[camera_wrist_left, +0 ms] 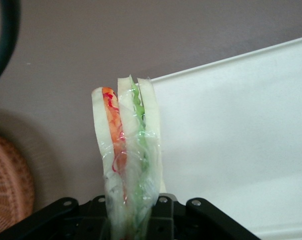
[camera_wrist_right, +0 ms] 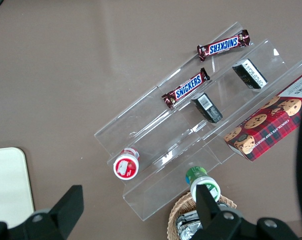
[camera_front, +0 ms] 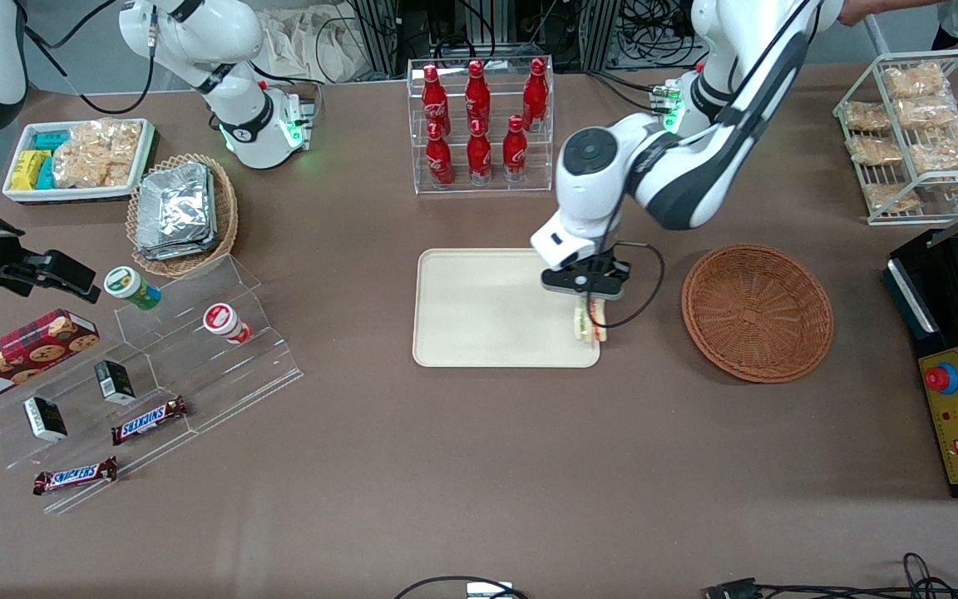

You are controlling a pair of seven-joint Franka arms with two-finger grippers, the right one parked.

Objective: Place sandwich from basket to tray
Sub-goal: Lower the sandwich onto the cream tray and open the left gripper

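Note:
The sandwich (camera_front: 588, 322) (camera_wrist_left: 128, 150), a clear-wrapped wedge of white bread with orange and green layers, hangs in my gripper (camera_front: 589, 309) (camera_wrist_left: 130, 220), which is shut on it. It is held above the tray's (camera_front: 487, 309) (camera_wrist_left: 241, 150) edge that faces the basket, near the corner closest to the front camera. The cream tray lies flat in the middle of the table. The round reddish-brown wicker basket (camera_front: 757, 311) (camera_wrist_left: 8, 190) sits beside the tray toward the working arm's end, with nothing in it.
A clear rack of red bottles (camera_front: 479, 121) stands farther from the front camera than the tray. A black control box (camera_front: 953, 366) sits past the basket. A tan basket of foil packs (camera_front: 182, 212) and an acrylic step stand (camera_front: 155, 374) lie toward the parked arm's end.

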